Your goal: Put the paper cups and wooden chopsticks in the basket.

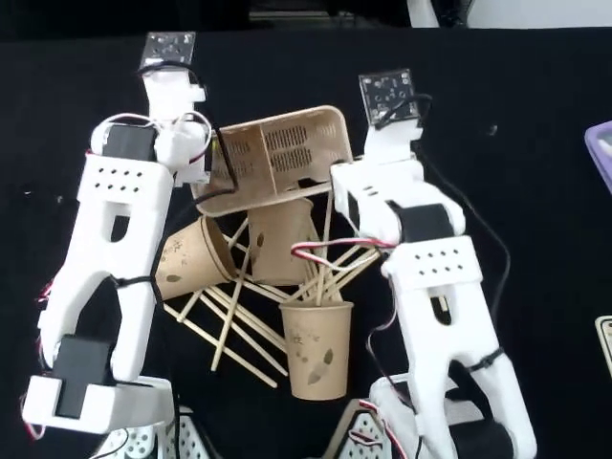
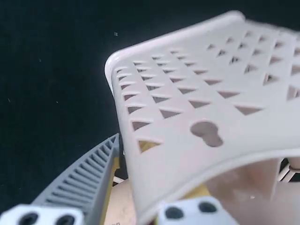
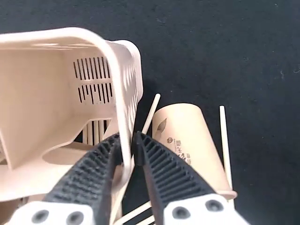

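Observation:
The beige basket (image 1: 273,153) is held up, tipped on its side, over the back middle of the table. My left gripper (image 1: 212,170) is shut on its left wall; the left wrist view has a grey finger (image 2: 89,178) against the perforated basket (image 2: 197,98). My right gripper (image 3: 126,141) is shut on the basket's rim (image 3: 123,93) at its right end. Two paper cups (image 1: 191,256) (image 1: 277,239) lie on their sides just in front of the basket. A third cup (image 1: 317,349) lies on its side nearer the front. Wooden chopsticks (image 1: 239,325) are scattered among them.
The table is covered in black cloth. A purple object (image 1: 601,153) sits at the right edge, with another pale item (image 1: 604,349) below it. Both arm bases stand at the front edge. In the right wrist view a lying cup (image 3: 187,140) and a chopstick (image 3: 224,140) sit beside the basket.

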